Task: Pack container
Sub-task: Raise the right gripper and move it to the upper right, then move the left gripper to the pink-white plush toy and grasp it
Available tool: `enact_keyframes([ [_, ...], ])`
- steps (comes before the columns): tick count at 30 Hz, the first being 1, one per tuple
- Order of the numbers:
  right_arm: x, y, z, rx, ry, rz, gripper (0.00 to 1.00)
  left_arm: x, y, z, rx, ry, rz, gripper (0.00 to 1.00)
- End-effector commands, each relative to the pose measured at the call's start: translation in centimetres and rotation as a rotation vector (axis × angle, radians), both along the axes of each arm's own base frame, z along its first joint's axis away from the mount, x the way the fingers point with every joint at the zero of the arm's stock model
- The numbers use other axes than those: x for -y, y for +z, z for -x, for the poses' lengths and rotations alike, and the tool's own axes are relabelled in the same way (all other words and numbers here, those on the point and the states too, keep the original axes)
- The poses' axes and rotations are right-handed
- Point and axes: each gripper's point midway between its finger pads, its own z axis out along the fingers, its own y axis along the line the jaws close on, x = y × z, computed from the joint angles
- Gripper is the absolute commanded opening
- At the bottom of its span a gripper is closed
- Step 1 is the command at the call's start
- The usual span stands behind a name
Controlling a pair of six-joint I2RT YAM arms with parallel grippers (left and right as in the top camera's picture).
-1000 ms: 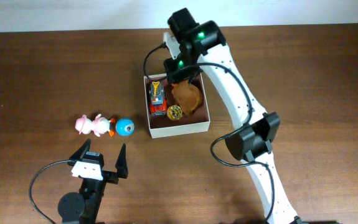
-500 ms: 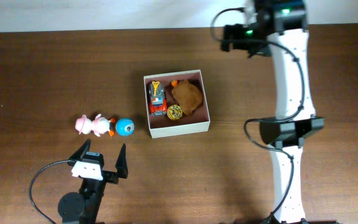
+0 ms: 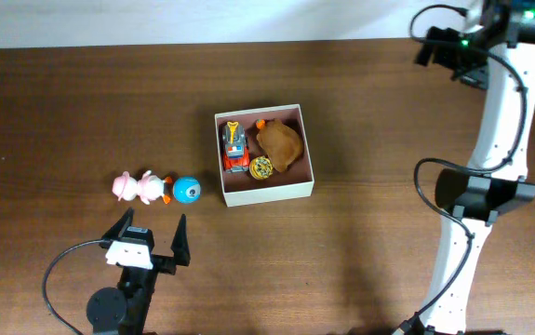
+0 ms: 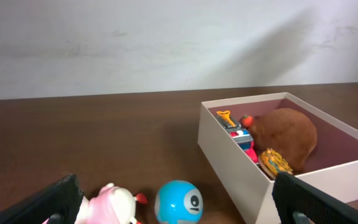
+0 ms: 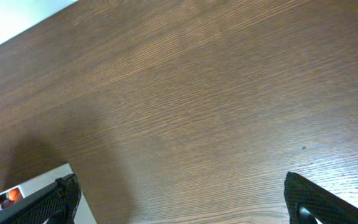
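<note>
My left pincer (image 3: 153, 223) and right pincer (image 5: 182, 196) are wide open. Left camera sees inside the container (image 4: 228, 152); right, just its corner.

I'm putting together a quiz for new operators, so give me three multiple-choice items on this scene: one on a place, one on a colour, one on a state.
1. Where is the blue ball relative to the container?
A. inside it
B. on the table to its left
C. behind it, by the wall

2. What colour is the container's inside?
A. green
B. bright yellow
C. pinkish-brown

3. What state is the left gripper in?
A. open and empty
B. shut on the ball
C. shut on a toy car

Answers:
1 B: the overhead view shows the ball on bare wood, apart from the container's left wall.
2 C: the left wrist view shows the dull pinkish-brown lining.
3 A: its fingers are spread wide with nothing between them.
</note>
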Motion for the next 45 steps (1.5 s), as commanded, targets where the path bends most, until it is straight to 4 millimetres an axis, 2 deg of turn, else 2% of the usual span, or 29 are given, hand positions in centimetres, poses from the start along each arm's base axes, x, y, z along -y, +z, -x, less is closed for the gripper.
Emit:
enact_keyframes([
  [1,-0.8,1.7,0.5,0.029,0.010,-0.016,0.99,-0.3,-0.2,0.0,0.001,0.020,-0.013,1.00],
  [3,-0.8,1.7,0.5,0.029,0.010,-0.015,0.99,-1.0,-0.2,-0.1,-0.001,0.058,-0.015,1.00],
  [8,-0.8,1.7,0.5,0.029,0.010,-0.016,0.99,-1.1,-0.3,-0.1,-0.003,0.063,-0.015,1.00],
  [16,-0.8,1.7,0.5,0.029,0.010,-0.016,0.99,-1.7,0.7,-0.2,0.036,0.101,-0.017,1.00],
  [18,-0.8,1.7,0.5,0.029,0.010,-0.016,0.99,-0.4,1.6,-0.1,0.073,0.025,-0.016,0.99],
  [23,-0.8,1.7,0.5,0.029,0.010,-0.016,0.99,2.8,2.5,0.9,0.052,-0.166,0.036,1.00],
  [28,-0.8,1.7,0.5,0.029,0.010,-0.016,0.99,2.5,5.8,1.5,-0.050,-0.141,0.074,0.99],
  [29,-0.8,1.7,0.5,0.029,0.010,-0.016,0.99,2.5,7.8,1.3,-0.085,-0.141,0.067,1.00],
  [31,-0.8,1.7,0.5,0.029,0.010,-0.015,0.99,2.5,9.6,0.8,-0.133,-0.141,0.058,1.00],
  [34,-0.8,1.7,0.5,0.029,0.010,-0.016,0.99,2.4,11.1,-0.4,-0.284,-0.140,0.070,1.00],
  [38,-0.8,1.7,0.5,0.029,0.010,-0.016,0.99,2.3,11.1,-2.1,-0.515,-0.146,0.068,0.99],
  [39,-0.8,1.7,0.5,0.029,0.010,-0.016,0.99,2.9,10.8,-2.7,-0.629,-0.184,0.100,1.00],
  [42,-0.8,1.7,0.5,0.029,0.010,-0.016,0.98,4.0,10.4,-4.3,-0.726,-0.254,0.150,1.00],
  [45,-0.8,1.7,0.5,0.029,0.010,-0.016,0.99,4.3,8.6,-6.1,-0.799,-0.261,0.201,1.00],
])
